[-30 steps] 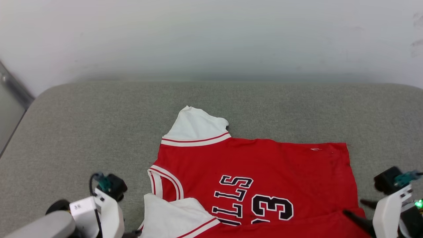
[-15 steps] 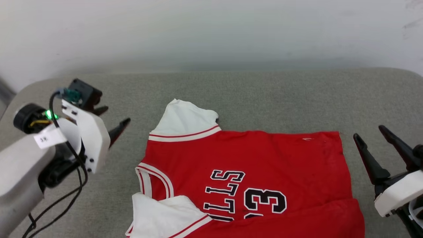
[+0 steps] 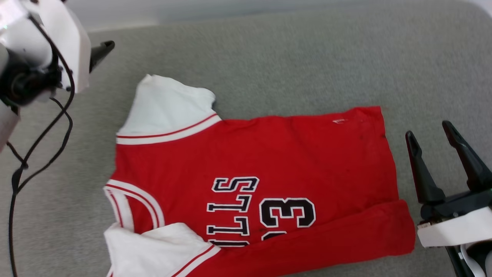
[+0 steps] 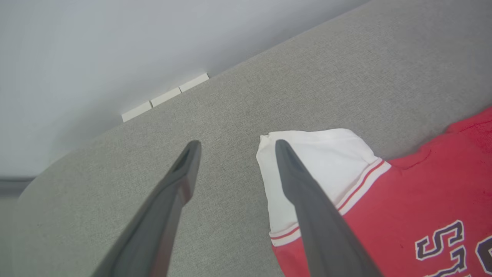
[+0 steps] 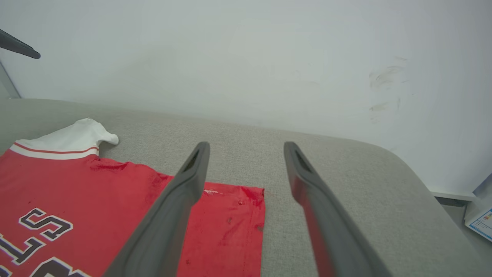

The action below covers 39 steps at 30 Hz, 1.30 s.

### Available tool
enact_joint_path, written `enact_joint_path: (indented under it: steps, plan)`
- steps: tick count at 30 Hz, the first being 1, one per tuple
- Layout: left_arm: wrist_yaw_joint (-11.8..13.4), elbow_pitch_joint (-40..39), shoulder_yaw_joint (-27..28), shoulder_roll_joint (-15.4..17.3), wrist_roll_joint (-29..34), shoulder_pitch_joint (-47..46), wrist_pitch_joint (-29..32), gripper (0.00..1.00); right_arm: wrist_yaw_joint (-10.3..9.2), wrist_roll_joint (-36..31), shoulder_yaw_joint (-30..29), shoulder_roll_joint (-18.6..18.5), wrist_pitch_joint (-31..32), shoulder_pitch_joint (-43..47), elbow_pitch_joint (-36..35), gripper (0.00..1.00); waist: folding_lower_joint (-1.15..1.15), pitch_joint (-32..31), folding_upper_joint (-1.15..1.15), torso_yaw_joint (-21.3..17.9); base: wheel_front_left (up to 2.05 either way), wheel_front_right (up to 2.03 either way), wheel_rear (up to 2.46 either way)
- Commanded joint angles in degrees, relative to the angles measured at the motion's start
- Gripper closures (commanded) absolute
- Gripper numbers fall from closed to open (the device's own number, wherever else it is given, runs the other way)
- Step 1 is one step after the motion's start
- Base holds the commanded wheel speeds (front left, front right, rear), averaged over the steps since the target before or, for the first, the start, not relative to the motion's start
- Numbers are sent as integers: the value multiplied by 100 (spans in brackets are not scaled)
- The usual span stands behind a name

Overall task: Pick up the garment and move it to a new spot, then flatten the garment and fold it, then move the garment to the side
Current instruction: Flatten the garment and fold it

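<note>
A red jersey [image 3: 269, 154] with white sleeves lies front-up in the middle of a grey padded surface [image 3: 269, 57], its near edge folded over. The left gripper [image 4: 237, 143] hovers by the far left sleeve. The right gripper [image 3: 428, 130] is just right of the hem. Both jaws are released and empty.

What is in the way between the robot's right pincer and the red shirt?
Nothing visible. The open right pincer sits beside the shirt's bottom edge, apart from it, with just bare grey cushion between them.
</note>
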Motion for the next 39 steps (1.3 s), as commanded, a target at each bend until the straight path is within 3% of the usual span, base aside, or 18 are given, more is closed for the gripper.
enact_joint_path:
  steps: [1, 8, 18, 19, 20, 26, 30, 35, 39]
  plan:
    - [-62, 213, -34, -100, -110, -265, 372, 0, -3, -23, 44, 82, -52, -167, -82, 0, -1, 606, 0, -402, 0, 0, 0]
    - [-161, 810, -278, -267, -258, -699, 1360, 0, -2, -121, 124, 229, -141, -399, -93, 0, -1, 1128, 0, -664, 0, 0, 0]
    - [-193, 1466, -809, -380, -51, -529, 1733, 0, -3, -130, 256, 318, -269, -662, 94, 0, -1, 1429, 0, -791, 0, 0, 0]
    - [-200, 1484, -844, -403, -89, -464, 1753, 22, -2, -125, 252, 313, -276, -668, 122, 0, -1, 1425, 0, -784, 0, 0, 0]
    - [-201, 1491, -858, -430, -138, -419, 1740, 100, -3, -120, 229, 307, -279, -672, 148, 0, -1, 1405, 0, -767, 0, 0, 0]
    - [-214, 1109, -1010, -351, -261, -400, 1405, 100, -3, -163, 93, 60, -147, -819, 170, 0, -1, 992, 0, -559, 0, 0, 0]
    - [-215, 744, -1167, -332, -224, -459, 995, 100, -2, -159, 171, -443, 318, -1107, 130, 0, -1, 616, 0, -349, 0, 0, 0]
    - [-215, 225, -1438, -307, -302, -328, 558, 100, -3, 282, 663, -1433, 1673, -1710, 167, 0, -1, 275, 0, -53, 0, 0, 0]
    - [-216, -116, -1586, -293, -318, -285, 287, 100, -3, 1055, 1305, -2180, 3092, -2363, 432, 0, -1, 182, 0, 160, 0, 0, 0]
